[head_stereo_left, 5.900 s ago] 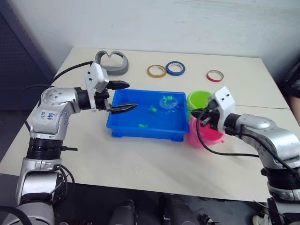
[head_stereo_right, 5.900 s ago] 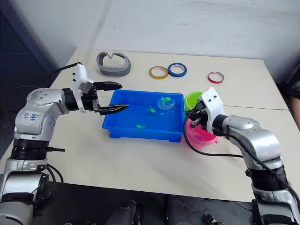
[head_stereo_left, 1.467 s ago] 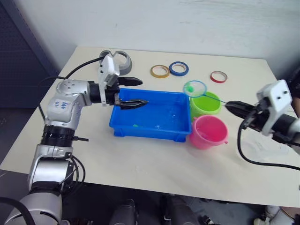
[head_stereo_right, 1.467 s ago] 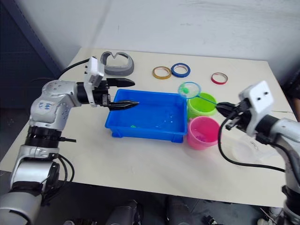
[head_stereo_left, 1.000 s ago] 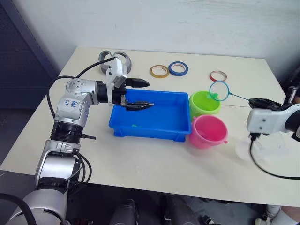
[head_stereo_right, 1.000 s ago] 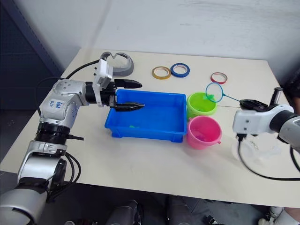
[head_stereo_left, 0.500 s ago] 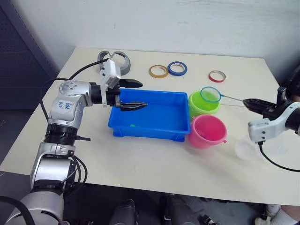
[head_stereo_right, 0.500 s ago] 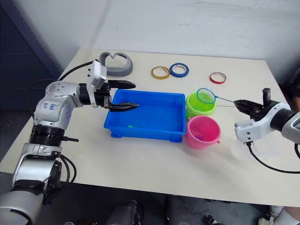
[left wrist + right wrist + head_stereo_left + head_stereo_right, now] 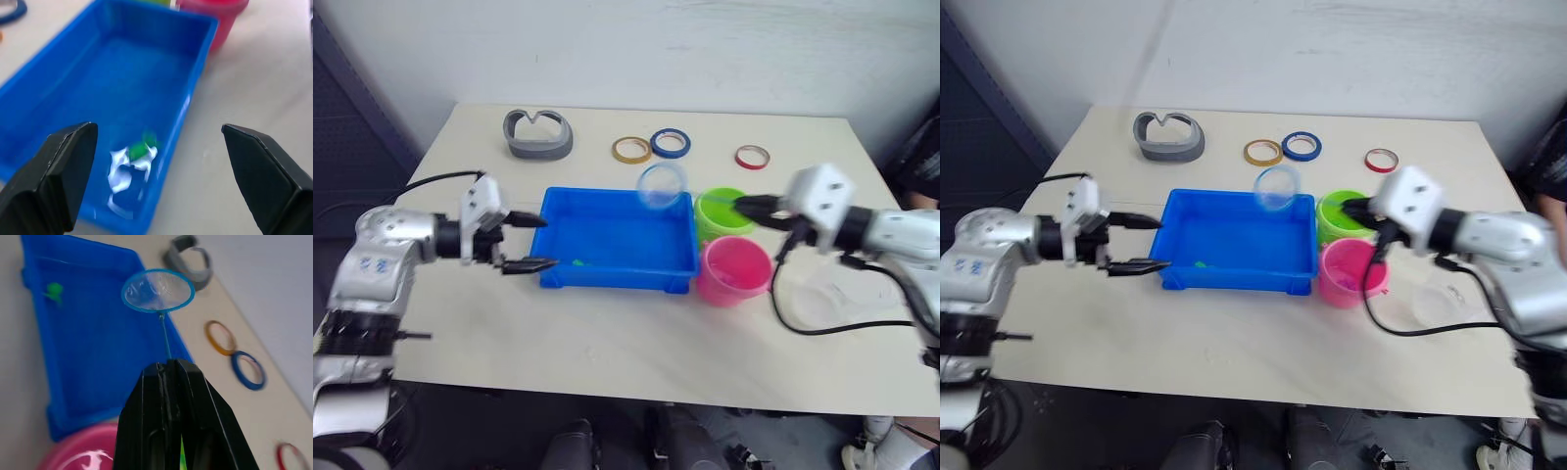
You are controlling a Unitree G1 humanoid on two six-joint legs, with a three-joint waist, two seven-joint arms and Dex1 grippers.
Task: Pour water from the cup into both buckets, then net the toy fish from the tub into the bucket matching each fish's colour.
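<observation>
The blue tub (image 9: 617,235) holds shallow water and one green toy fish (image 9: 576,261), which lies near its front left corner (image 9: 139,149). My right gripper (image 9: 747,207) is shut on the thin handle of the net. The net's blue hoop (image 9: 661,184) hangs above the tub's far right part, and its mesh (image 9: 157,290) looks empty. The green bucket (image 9: 720,211) and the pink bucket (image 9: 734,272) stand at the tub's right end. The clear cup (image 9: 1438,305) sits to their right. My left gripper (image 9: 536,242) is open just outside the tub's left rim.
A grey curved object (image 9: 538,134) lies at the far left of the table. Yellow (image 9: 629,149), blue (image 9: 669,143) and red (image 9: 751,156) tape rings lie along the back. Cables trail from both wrists. The table's front strip is bare.
The net has swung left from above the green bucket to above the tub's far right part. My left gripper has drawn back from over the tub to outside its left rim.
</observation>
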